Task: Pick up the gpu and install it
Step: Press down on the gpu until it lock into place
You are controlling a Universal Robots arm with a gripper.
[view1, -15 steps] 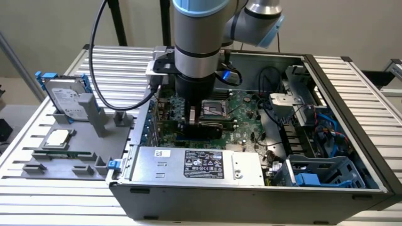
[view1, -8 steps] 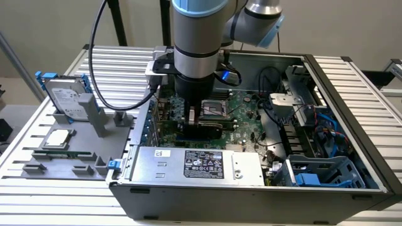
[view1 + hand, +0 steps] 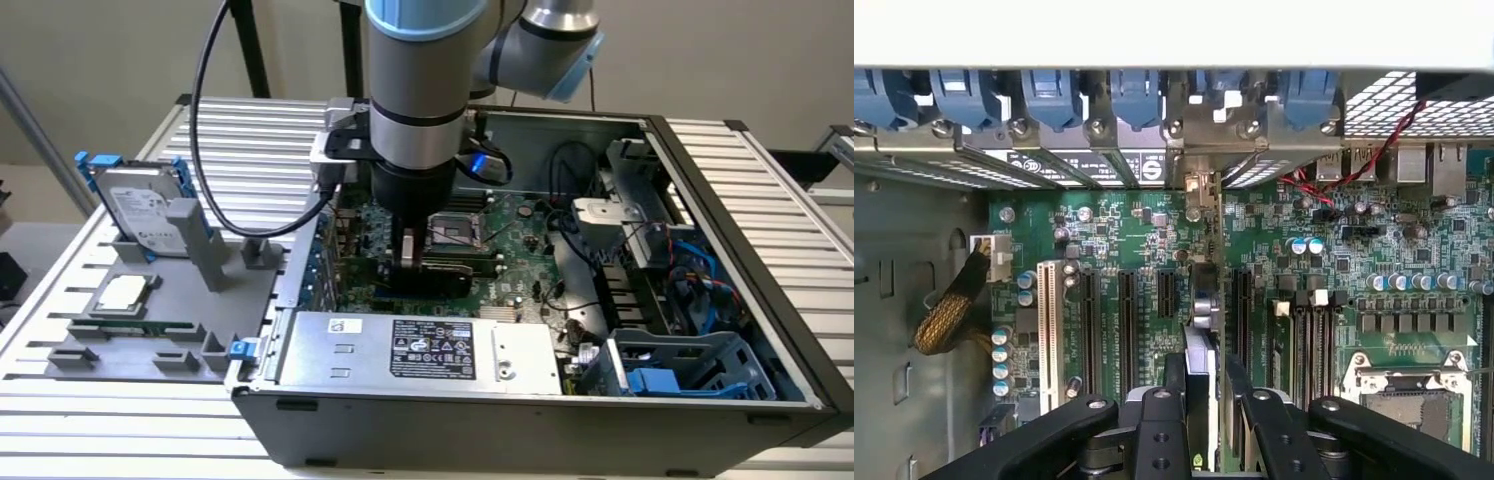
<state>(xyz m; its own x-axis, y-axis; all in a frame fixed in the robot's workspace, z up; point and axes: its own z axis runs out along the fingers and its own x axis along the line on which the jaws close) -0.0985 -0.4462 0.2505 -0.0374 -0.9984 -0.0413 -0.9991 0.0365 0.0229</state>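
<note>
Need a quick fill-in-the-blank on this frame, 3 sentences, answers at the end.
1. The end effector is shut on the ____, holding it on edge above the motherboard.
2. In the exterior view, the arm reaches down into the open computer ____.
3. On the grey holder at the exterior view's left, the hard drive stands upright with ____ rails.

Missing words: gpu; case; blue

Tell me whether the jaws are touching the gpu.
Touching. The wrist view shows the gripper jaws closed against both faces of the gpu, held edge-on above the motherboard.
</note>
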